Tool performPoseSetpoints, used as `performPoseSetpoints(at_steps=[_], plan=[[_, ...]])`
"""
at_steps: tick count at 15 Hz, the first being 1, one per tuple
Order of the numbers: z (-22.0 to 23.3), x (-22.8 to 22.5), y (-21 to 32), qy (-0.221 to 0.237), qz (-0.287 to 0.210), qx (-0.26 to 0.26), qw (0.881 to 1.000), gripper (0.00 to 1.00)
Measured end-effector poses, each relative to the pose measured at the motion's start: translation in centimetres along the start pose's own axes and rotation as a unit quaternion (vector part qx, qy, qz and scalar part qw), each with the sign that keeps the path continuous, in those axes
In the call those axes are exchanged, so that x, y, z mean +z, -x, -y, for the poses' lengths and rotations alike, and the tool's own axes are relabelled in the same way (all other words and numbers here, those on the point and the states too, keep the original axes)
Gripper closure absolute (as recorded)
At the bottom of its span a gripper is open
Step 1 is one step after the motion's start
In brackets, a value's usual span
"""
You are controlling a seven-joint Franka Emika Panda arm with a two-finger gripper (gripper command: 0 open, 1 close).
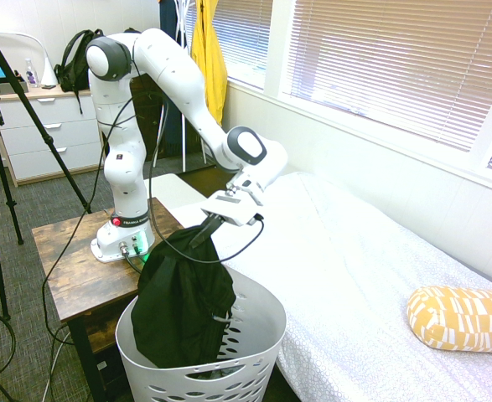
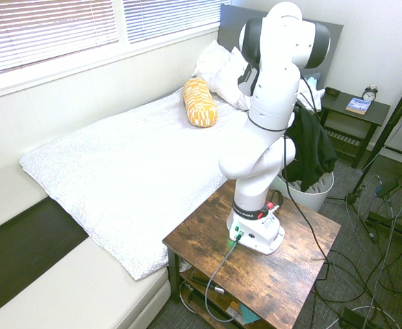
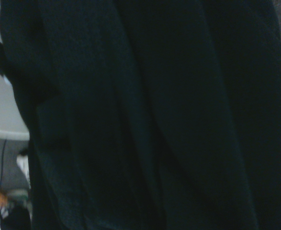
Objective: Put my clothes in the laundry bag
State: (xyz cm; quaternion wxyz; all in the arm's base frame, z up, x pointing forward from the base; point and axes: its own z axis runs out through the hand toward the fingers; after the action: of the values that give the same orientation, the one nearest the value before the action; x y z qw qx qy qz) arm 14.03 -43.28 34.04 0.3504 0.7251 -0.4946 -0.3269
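First exterior view gives the clearest picture, so start with the biggest thing in it: the bed (image 1: 371, 251) with its white cover runs along the window wall, and a yellow patterned cushion (image 1: 462, 318) lies on it near the picture's right edge. Just beside the bed stands the laundry bag (image 1: 254, 335), a white holed basket, hard against the wooden side table (image 1: 65, 260). The clothes (image 1: 183, 301), one black garment, hang down from the gripper (image 1: 204, 230), whose fingers are pressed together on a bunched top edge of the fabric. The lower part of the garment already dips inside the basket's mouth, while the upper part drapes above the rim on the table side.

To my eye the step in hand is the lowering into the basket, nearly done. What is left, I'd judge, is to bring the pinch more squarely over the opening, let go, and lift away clear so no fold catches on the rim.

The second exterior view, from the opposite side, hides the gripper behind the arm but shows the garment hanging over the basket, and pillows at the bedhead that the first misses. The wrist view is filled with dark folds and shows only a little of the basket, at its left edge.
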Motion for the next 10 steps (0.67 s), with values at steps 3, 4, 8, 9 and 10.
performPoseSetpoints(at_steps=[3,4,8,9,10], plan=[[3.2,2.1,-2.0,-0.031,-0.045,0.066,0.996,0.00],[4.3,2.4,-2.3,-0.038,-0.055,0.079,0.995,0.00],[8.3,4.1,-1.8,-0.043,-0.057,0.078,0.994,0.00],[9.1,4.3,-1.6,-0.066,-0.058,0.080,0.993,0.00],[9.6,4.1,-1.5,-0.095,-0.061,0.086,0.990,0.00]])
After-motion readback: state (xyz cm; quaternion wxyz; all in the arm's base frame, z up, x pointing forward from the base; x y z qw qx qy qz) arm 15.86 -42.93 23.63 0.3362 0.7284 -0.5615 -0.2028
